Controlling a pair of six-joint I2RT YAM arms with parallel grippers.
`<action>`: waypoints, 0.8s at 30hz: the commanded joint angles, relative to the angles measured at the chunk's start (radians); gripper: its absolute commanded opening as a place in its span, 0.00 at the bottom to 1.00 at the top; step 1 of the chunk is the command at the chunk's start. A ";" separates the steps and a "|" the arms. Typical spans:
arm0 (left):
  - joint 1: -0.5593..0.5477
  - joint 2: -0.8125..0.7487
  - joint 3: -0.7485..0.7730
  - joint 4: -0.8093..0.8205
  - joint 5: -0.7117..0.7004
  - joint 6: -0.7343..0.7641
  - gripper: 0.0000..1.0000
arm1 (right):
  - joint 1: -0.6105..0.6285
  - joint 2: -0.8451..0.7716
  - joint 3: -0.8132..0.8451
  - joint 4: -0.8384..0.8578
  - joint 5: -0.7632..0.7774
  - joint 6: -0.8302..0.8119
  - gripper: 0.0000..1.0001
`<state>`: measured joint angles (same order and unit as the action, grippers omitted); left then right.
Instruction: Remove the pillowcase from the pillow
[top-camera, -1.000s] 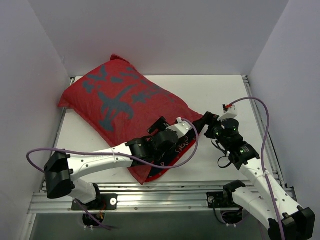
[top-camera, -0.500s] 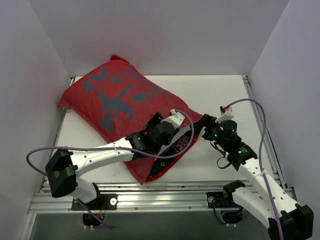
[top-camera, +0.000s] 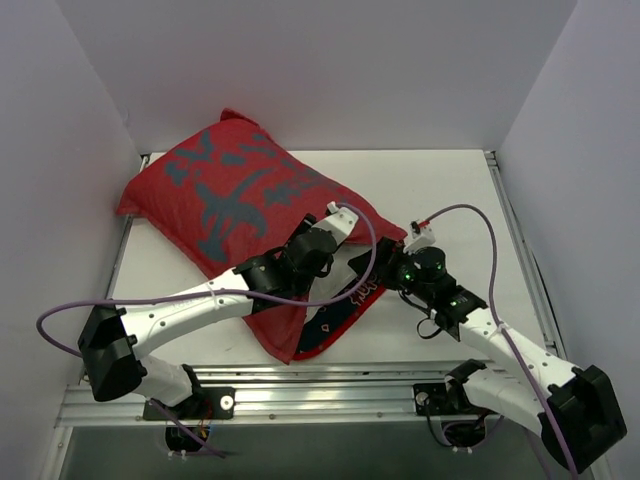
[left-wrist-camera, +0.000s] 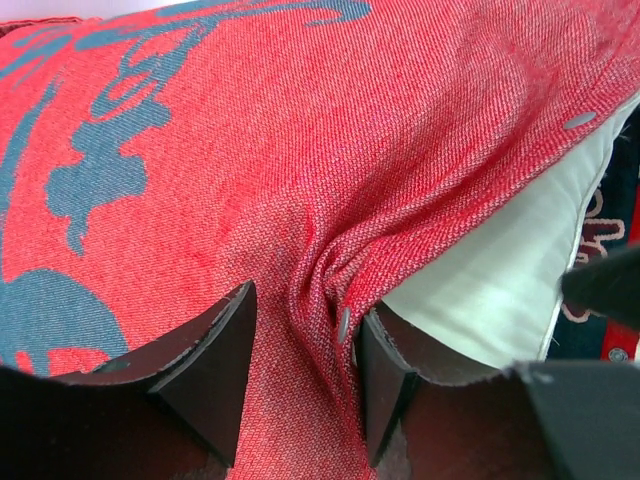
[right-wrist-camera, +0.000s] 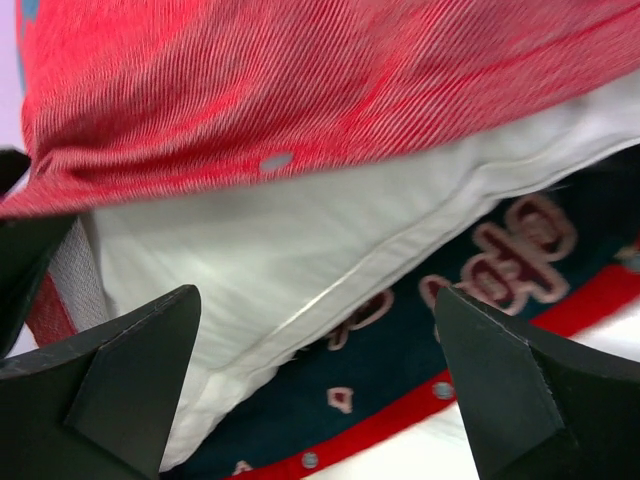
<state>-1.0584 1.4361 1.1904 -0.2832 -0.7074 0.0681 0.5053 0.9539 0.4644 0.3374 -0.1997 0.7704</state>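
The left gripper (left-wrist-camera: 300, 335) now sits further up the large red fabric pillowcase with grey-blue markings (top-camera: 225, 195), at the upper edge of its opening. Its jaws are narrower than before around a raised fold. The right gripper (right-wrist-camera: 315, 310) has swung left to the opening, jaws wider, facing the plump white pillow (right-wrist-camera: 290, 240). The navy patterned lining (top-camera: 335, 318) lies more exposed.

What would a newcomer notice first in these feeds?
The big red pillowcase with grey-blue markings, lying far left on the table. Next, the white pillow peeking from its open near end over the dark patterned lining. The left hand straddles a fabric fold at that opening; the right hand faces it, wide open.
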 joint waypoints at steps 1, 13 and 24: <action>0.008 -0.039 0.049 -0.004 -0.027 0.013 0.51 | 0.051 0.043 -0.021 0.168 -0.006 0.092 1.00; 0.009 -0.057 0.038 -0.023 -0.017 -0.008 0.50 | 0.150 0.227 -0.093 0.452 0.017 0.222 1.00; 0.009 -0.095 -0.014 -0.037 0.000 -0.089 0.50 | 0.173 0.371 -0.113 0.597 0.033 0.241 0.78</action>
<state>-1.0565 1.3834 1.1843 -0.3176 -0.7078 0.0277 0.6674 1.2999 0.3489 0.8566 -0.1871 1.0176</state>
